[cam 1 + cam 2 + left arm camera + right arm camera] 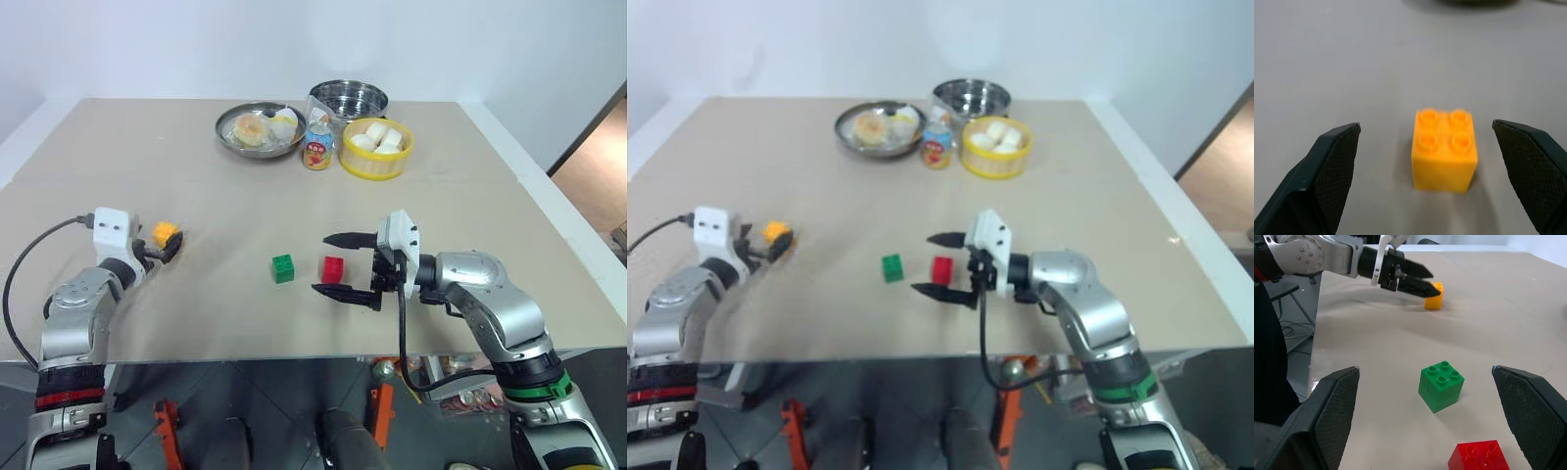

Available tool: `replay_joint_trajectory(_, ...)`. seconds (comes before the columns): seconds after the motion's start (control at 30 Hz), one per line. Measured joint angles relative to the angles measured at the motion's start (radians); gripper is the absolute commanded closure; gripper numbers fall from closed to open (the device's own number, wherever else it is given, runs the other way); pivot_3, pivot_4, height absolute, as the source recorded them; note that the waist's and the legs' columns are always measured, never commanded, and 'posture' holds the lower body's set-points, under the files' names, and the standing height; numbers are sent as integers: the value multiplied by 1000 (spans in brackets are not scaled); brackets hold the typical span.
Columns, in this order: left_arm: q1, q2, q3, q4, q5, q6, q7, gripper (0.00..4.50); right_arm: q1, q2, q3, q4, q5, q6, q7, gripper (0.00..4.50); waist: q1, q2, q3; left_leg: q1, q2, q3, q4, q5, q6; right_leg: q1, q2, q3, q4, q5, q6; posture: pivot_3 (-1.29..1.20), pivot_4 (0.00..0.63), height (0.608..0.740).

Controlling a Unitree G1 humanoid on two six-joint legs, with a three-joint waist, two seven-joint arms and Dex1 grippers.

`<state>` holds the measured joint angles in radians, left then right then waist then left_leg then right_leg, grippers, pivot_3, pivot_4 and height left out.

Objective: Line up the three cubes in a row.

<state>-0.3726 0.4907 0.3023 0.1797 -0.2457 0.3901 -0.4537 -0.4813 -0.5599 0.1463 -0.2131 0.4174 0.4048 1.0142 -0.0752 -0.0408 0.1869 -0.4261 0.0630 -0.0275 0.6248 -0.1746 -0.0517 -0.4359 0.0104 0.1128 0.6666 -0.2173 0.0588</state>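
Observation:
The orange-yellow cube [1444, 155] sits at the table's left, studs up, between the fingers of my left gripper [1425, 124], which is open and not touching it. In the head views my left gripper [167, 239] lies low by that cube [165, 232]. The green cube [283, 267] and the red cube [333, 268] stand side by side near the table's middle, a small gap between them. My right gripper [320, 263] points left, open, its two fingers held higher than the red cube without contact. The right wrist view shows the green cube [1441, 386], the red cube [1479, 456] and the orange-yellow cube [1434, 301] beyond them.
At the back of the table [196, 304] stand a steel plate [235, 140] with buns, a small bottle [317, 147], a steel bowl [349, 98] and a yellow bowl [376, 168] of white buns. The table's front edge runs just below both arms.

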Motion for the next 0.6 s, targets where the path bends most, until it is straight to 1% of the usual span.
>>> replay_joint_trajectory(0.03, -1, 0, -4, 10, -1, 0, -11, 746, 2, -1, 0, -1, 0, 0, -1, 0, 0, 0, 0, 0, 0, 0, 0, 0, 0, 0, 0, 0, 0, 0, 0, 0, 150, 740)
replay_joint_trajectory(0.1, -10, 0, -21, 37, -1, -14, -34, 1518, 5, -3, 0, -2, 0, 0, -9, 0, 0, 0, 0, 0, 0, 0, 0, 0, 0, 0, 0, 0, 0, 0, 0, 0, 150, 740)
replay_joint_trajectory(0.23, -35, 0, -24, 58, -1, -34, -34, 2899, 12, -13, 0, -8, -1, 1, -16, 0, 0, 0, 0, 0, 0, 0, 0, 0, 0, 0, 0, 0, 0, 0, 0, 0, 150, 740)
replay_joint_trajectory(0.27, -38, 0, -24, 60, -1, -37, -34, 3182, 15, -16, 0, -11, -1, 1, -17, 0, 0, 0, 0, 0, 0, 0, 0, 0, 0, 0, 0, 0, 0, 0, 0, 0, 150, 740)
replay_joint_trajectory(0.4, -38, 6, -33, 65, 1, -45, -50, 3186, 26, -24, 0, -14, 0, 1, -19, 0, 0, 0, 0, 0, 0, 0, -1, 0, 0, 0, 0, 0, 0, 0, 0, 0, 150, 740)
replay_joint_trajectory(0.5, -25, 43, -75, 37, -1, -81, -143, 3186, 31, -28, -1, -15, 0, 2, -20, 0, 0, 0, 0, 0, 0, 0, -1, 0, 0, -1, 0, 0, 0, 0, 0, 0, 150, 740)
replay_joint_trajectory(0.6, 8, 65, -135, -43, -30, -120, -285, 3186, 31, -33, -1, -17, 0, 2, -20, 0, 0, 0, 0, 0, 0, 1, -1, 0, 0, -1, 0, 0, 0, -1, -2, 0, 150, 740)
